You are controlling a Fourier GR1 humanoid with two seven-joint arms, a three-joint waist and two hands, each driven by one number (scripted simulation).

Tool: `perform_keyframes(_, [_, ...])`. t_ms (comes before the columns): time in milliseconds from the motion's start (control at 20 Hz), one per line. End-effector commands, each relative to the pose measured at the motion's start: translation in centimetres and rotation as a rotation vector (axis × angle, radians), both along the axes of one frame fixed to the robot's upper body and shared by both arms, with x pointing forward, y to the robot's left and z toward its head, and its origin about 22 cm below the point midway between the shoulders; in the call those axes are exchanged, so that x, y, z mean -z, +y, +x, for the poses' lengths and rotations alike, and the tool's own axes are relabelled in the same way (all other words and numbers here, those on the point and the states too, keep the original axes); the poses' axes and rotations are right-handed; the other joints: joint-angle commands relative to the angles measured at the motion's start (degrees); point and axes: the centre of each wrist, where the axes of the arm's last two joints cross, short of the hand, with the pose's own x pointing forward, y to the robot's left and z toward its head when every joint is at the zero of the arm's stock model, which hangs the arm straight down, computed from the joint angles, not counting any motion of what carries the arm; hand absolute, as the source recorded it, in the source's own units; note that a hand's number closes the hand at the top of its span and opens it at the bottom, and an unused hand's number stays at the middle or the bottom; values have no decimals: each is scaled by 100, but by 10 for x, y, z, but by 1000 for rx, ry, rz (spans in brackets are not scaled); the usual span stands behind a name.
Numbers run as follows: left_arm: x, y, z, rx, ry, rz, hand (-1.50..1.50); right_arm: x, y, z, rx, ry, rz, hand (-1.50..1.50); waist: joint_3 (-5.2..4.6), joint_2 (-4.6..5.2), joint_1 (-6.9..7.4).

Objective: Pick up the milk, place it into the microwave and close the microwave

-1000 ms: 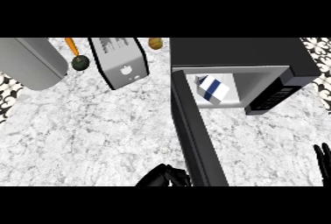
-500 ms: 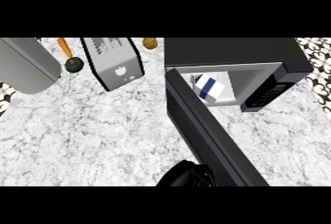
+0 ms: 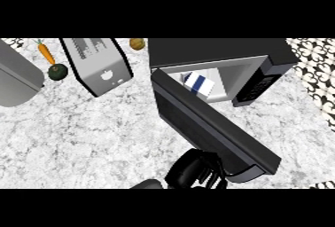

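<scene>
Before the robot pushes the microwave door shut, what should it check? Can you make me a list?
1. Milk inside the microwave: ok, it lies on its side in the cavity.
2. Milk clear of the door's path: ok, it sits back from the opening.
3. Door state: not ok yet, partly open.
4. Left hand at the door: ok, it is at the door's outer end; contact cannot tell.
5. Right hand out of the doorway: cannot tell, not in view.
6. Toaster and vegetables clear of the door: ok.
</scene>
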Motion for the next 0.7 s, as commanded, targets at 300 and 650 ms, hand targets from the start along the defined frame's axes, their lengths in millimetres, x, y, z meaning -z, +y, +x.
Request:
perform_keyframes(300, [-42,-11,32,-172,-100,-274,-150,-29,-4,11,-62,-79,-8,-150,-32,119,-475])
perform_keyframes(650, [-53,-14,52,-217,-146,-300,-150,-40,-6,24,-105,-105,12,-150,-10,233,-700])
